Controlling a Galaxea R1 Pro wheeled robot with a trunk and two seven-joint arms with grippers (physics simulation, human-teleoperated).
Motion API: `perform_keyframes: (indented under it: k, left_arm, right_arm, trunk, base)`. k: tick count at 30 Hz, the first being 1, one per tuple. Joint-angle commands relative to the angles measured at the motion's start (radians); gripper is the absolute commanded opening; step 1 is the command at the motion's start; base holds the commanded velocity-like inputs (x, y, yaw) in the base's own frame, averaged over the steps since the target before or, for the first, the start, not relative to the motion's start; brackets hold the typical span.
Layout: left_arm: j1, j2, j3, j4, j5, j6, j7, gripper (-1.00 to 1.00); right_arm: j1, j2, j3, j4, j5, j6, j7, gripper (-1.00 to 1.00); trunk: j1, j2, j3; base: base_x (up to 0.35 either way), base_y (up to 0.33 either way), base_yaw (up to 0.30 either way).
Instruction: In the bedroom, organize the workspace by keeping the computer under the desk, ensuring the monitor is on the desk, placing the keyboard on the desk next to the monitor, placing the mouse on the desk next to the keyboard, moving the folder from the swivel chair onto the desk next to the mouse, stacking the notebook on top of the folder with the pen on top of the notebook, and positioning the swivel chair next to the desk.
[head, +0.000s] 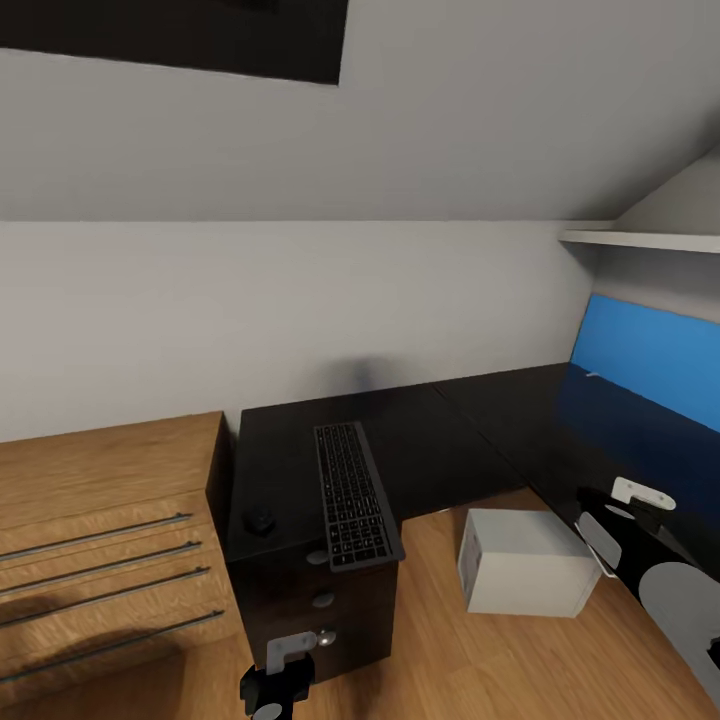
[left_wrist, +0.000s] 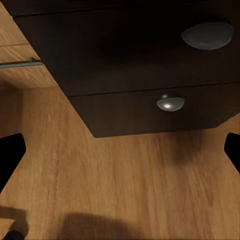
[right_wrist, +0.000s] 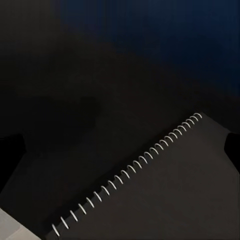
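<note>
Robot at the corner desk, keyboard and mouse on top

Nearest, the left gripper (head: 277, 690) hangs low before the drawer unit (head: 320, 600), fingers apart on nothing; the right gripper (head: 640, 515) hovers over the desk (head: 450, 430) above a spiral notebook (right_wrist: 165, 200), its finger state unclear. The computer (head: 525, 562) stands on the floor (head: 500, 660). The keyboard (head: 352, 493) overhangs the desk's front edge, mouse (head: 261, 521) beside it

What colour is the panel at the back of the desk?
Bright blue. The back panel shows best in the head view, standing above the black desk top at the right.
</note>
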Motion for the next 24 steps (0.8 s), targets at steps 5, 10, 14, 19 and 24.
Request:
perform_keyframes:
  k: [5, 10, 14, 19, 24]
  left_arm:
    - [-0.001, 0.0, -0.009, -0.001, 0.01, -0.006, 0.004, 1.0]
    - [0.003, -0.011, -0.01, 0.001, 0.007, -0.012, 0.002, 1.0]
    - [0.003, -0.031, -0.01, 0.001, 0.007, -0.012, 0.002, 1.0]
    - [0.003, -0.036, -0.011, 0.001, 0.008, -0.012, 0.002, 1.0]
    - [0.003, -0.036, -0.011, 0.001, 0.009, -0.012, 0.002, 1.0]
  right_arm:
    - [-0.001, 0.0, 0.008, -0.001, -0.01, -0.002, -0.004, 1.0]
    - [-0.007, 0.012, 0.02, 0.0, -0.008, -0.012, 0.007, 1.0]
    - [-0.014, 0.034, 0.021, 0.022, -0.008, -0.033, 0.024, 1.0]
    - [-0.014, 0.063, 0.015, 0.005, -0.004, -0.025, 0.017, 1.0]
    - [-0.014, 0.091, 0.015, -0.023, -0.003, -0.024, 0.014, 1.0]
  trunk:
    - [0.0, -0.001, -0.001]
    - [0.0, -0.001, -0.001]
    - [0.0, -0.001, -0.001]
    - [0.0, -0.001, -0.001]
    - [0.0, -0.001, -0.001]
  base:
    - [0.113, -0.001, 0.0]
    - [0.141, -0.013, 0.0]
    - [0.0, 0.0, 0.0]
    - [0.0, 0.0, 0.0]
    - [0.0, 0.0, 0.0]
